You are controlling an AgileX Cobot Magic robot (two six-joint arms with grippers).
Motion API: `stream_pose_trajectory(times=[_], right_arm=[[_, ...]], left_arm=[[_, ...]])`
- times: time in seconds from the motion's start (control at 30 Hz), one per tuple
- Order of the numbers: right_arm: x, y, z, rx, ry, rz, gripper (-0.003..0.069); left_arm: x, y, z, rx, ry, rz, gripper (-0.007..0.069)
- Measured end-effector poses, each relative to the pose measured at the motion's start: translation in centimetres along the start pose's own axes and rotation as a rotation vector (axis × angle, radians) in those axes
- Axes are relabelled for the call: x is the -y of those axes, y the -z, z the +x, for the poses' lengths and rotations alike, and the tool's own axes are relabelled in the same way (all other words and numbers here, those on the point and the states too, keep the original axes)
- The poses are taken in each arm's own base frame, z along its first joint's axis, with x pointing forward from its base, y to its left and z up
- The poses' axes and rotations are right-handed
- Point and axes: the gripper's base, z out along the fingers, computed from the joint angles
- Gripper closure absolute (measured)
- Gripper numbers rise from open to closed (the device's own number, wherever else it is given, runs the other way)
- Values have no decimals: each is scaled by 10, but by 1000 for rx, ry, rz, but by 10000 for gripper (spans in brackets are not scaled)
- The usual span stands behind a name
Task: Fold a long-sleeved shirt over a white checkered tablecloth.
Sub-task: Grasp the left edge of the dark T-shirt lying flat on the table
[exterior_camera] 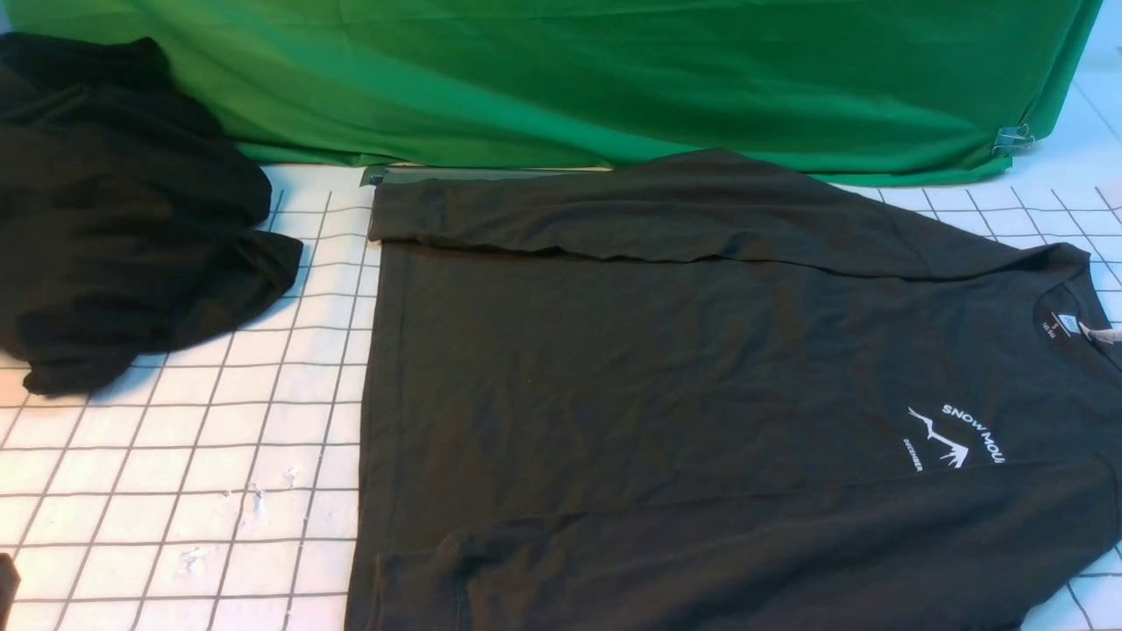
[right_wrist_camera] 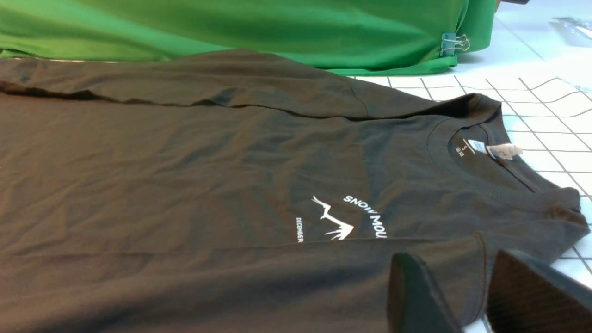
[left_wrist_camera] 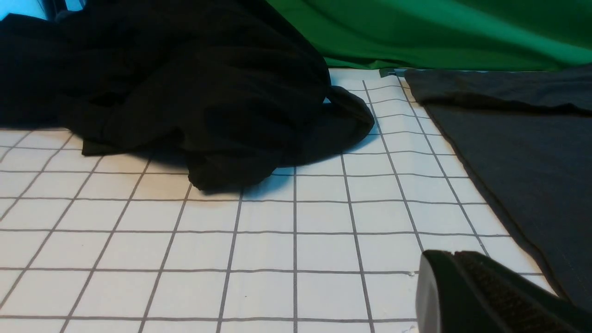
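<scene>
The long-sleeved shirt (exterior_camera: 657, 368) lies flat on the white checkered tablecloth (exterior_camera: 175, 464), collar to the right. Its white mountain logo (exterior_camera: 955, 438) and neck label (exterior_camera: 1096, 333) face up. One sleeve (exterior_camera: 614, 210) is folded across the far side and the other (exterior_camera: 745, 561) across the near side. In the right wrist view my right gripper (right_wrist_camera: 453, 259) is open, its fingers either side of the near sleeve's shoulder (right_wrist_camera: 462, 273) beside the collar. In the left wrist view my left gripper (left_wrist_camera: 455, 254) is shut and empty above bare tablecloth (left_wrist_camera: 277, 249), left of the shirt's hem (left_wrist_camera: 518, 185).
A jet-black heap of cloth (exterior_camera: 114, 219) without print sits at the far left of the table. A green fabric backdrop (exterior_camera: 570, 79) hangs along the back, held by a binder clip (exterior_camera: 1012, 138) at its right end.
</scene>
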Motion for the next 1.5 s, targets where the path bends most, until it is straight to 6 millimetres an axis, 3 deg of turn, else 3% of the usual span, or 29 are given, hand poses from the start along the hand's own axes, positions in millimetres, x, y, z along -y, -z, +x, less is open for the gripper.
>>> stream_pose_trajectory(times=[1.33,1.4,1.5], right_arm=[[0,0,0,5,-2,-1,419],[0,0,-1,9,-24,-3,419],[-2,0,-4,44,-300,-34,419]], left_arm=[[0,0,0,4,4,1,603],[1,0,-2,24,106,17,603],[6,0,-7,57,600,87,603]])
